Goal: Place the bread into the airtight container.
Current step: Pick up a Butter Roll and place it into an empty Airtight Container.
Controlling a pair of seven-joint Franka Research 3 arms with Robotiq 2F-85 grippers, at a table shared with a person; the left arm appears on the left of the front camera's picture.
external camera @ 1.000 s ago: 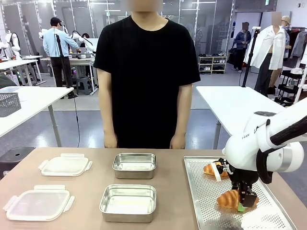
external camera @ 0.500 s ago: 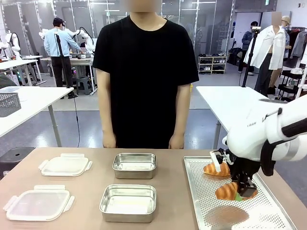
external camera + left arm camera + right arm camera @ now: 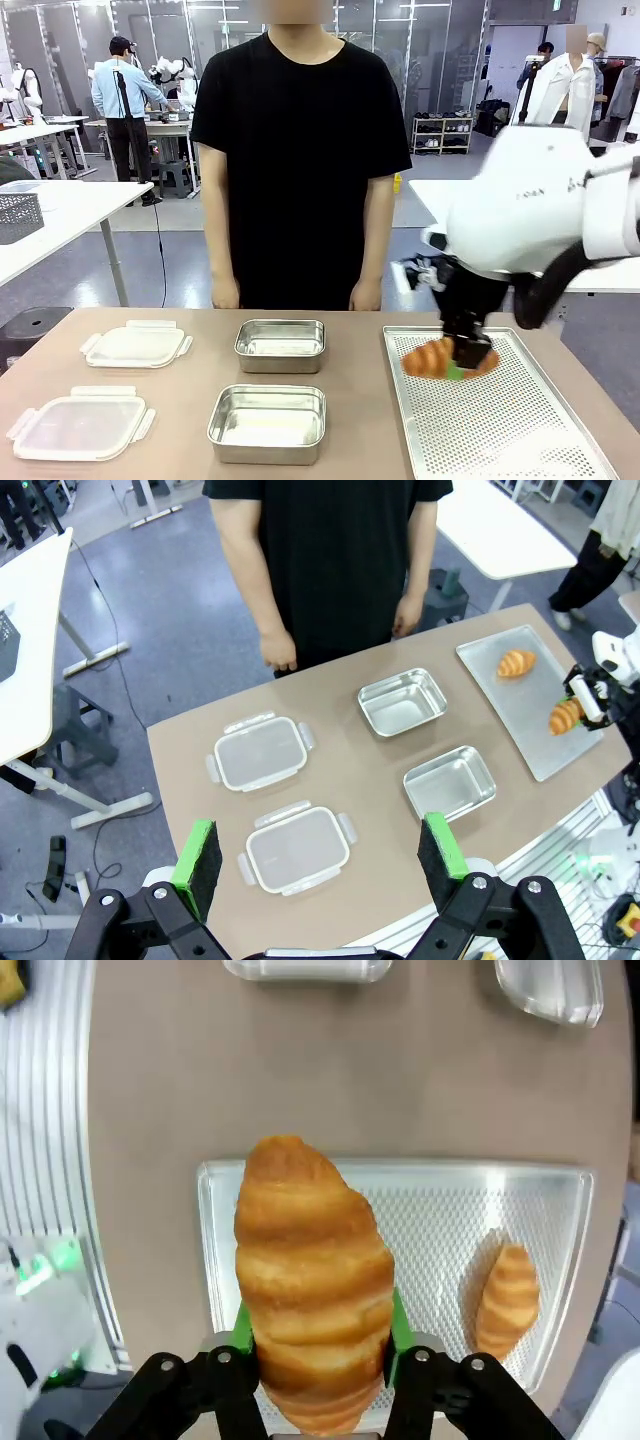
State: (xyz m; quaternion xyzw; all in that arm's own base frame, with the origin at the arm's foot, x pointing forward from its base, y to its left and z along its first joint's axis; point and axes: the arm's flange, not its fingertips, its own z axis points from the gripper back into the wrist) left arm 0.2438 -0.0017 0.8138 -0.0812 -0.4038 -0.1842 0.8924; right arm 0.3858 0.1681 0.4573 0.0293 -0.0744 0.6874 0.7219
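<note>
A golden croissant, the bread (image 3: 430, 358), hangs in the air above the perforated metal tray (image 3: 520, 420), and my right gripper (image 3: 462, 365) is shut on it. In the right wrist view this bread (image 3: 315, 1260) sits between the green pads, with the tray (image 3: 440, 1185) far below. A second croissant (image 3: 507, 1300) lies on that tray. Two open steel airtight containers stand mid-table, one far (image 3: 281, 345) and one near (image 3: 267, 422). My left gripper (image 3: 318, 850) is open, high above the table, holding nothing.
Two clear plastic lids lie at the table's left, one far (image 3: 136, 345) and one near (image 3: 80, 424). A person in a black shirt (image 3: 300, 150) stands at the far edge, hands down by the sides. Bare tabletop separates the containers from the tray.
My right gripper has lifted the croissant off the tray, carrying it up and towards the tray's far left corner. The person and the containers have not moved.
</note>
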